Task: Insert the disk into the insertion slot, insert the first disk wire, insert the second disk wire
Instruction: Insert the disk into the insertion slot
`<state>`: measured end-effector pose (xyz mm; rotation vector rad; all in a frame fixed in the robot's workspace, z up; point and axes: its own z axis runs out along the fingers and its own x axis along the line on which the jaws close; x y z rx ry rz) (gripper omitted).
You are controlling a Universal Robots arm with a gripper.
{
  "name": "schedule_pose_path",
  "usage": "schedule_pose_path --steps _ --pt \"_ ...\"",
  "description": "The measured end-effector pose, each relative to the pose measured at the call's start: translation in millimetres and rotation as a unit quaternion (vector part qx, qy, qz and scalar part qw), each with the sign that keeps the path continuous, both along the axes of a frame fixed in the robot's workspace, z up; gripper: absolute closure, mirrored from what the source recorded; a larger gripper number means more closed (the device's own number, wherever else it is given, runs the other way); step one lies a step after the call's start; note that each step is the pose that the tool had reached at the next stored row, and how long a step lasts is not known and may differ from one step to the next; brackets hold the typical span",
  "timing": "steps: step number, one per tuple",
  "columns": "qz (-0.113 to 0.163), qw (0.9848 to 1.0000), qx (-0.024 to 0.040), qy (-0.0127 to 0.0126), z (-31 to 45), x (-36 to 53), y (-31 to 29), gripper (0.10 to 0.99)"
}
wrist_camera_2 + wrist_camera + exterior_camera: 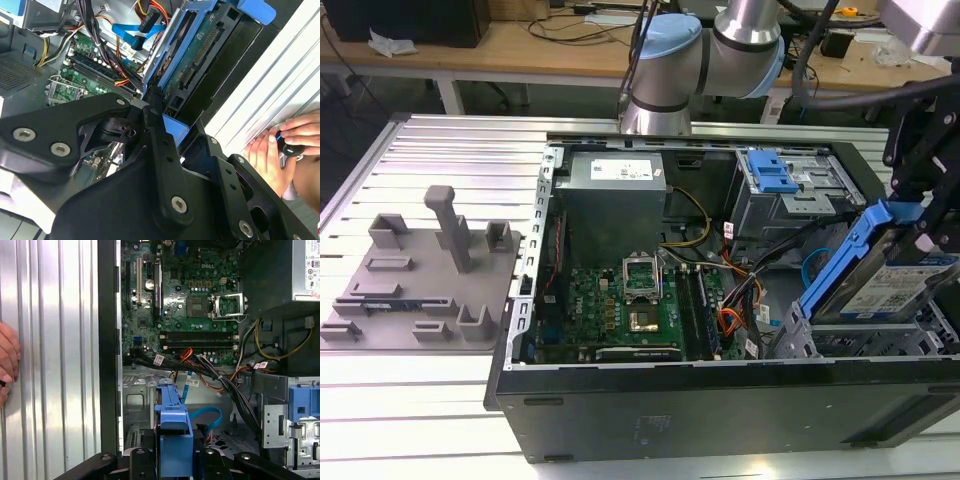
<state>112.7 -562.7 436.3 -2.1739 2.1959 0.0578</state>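
Note:
My gripper (926,215) is shut on the disk (895,290), a silver drive in a bright blue carrier. I hold it tilted, its low end over the insertion slot (810,340), the low grey perforated cage at the case's front on the exterior view's right. In the second wrist view the black fingers (160,130) clamp the carrier's blue end, with the disk's (200,55) circuit-board side showing. The first disk wire (186,354), orange-red, lies near the motherboard edge. Beside the carrier (172,435), the light-blue second disk wire (207,415) loops loose between the cage and the taller bay.
The taller grey bay with a blue latch (770,175) stands behind the cage. Black cable bundles (225,385) cross between motherboard (630,300) and bays. A person's hand (295,140) rests on the ribbed table beside the case. A grey fixture block (420,270) sits at the exterior view's left.

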Motion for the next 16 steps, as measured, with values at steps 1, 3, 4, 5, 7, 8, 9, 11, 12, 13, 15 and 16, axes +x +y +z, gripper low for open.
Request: schedule_pose_path --steps 1,3,4,5,7,8,9,11,12,13,15,16 --pt "0.000 1.0000 0.0000 0.0002 -1.3 0.0 0.0 0.722" --pt "0.000 1.0000 0.0001 0.0007 -5.9 0.0 -0.1 0.722" --pt "0.000 1.0000 0.0000 0.0009 -8.4 0.0 0.0 0.722" --pt "0.000 1.0000 0.0000 0.0010 -11.6 0.0 0.0 0.722" --pt "0.000 1.0000 0.0000 0.0011 -15.9 0.0 0.0 0.722" --pt "0.000 1.0000 0.0000 0.0011 -18.8 0.0 0.0 0.722" --pt "0.000 1.0000 -0.0002 0.0011 -20.2 0.0 0.0 0.722" --pt "0.000 1.0000 -0.0011 0.0011 -23.1 0.0 0.0 0.710" --pt "0.000 1.0000 -0.0016 0.0011 -23.6 0.0 0.0 0.651" --pt "0.000 1.0000 -0.0026 0.0011 -24.0 0.0 0.0 0.651" --pt "0.000 1.0000 -0.0028 0.0011 -24.0 0.0 0.0 0.529" --pt "0.000 1.0000 -0.0028 0.0011 -24.0 0.0 0.0 0.463"
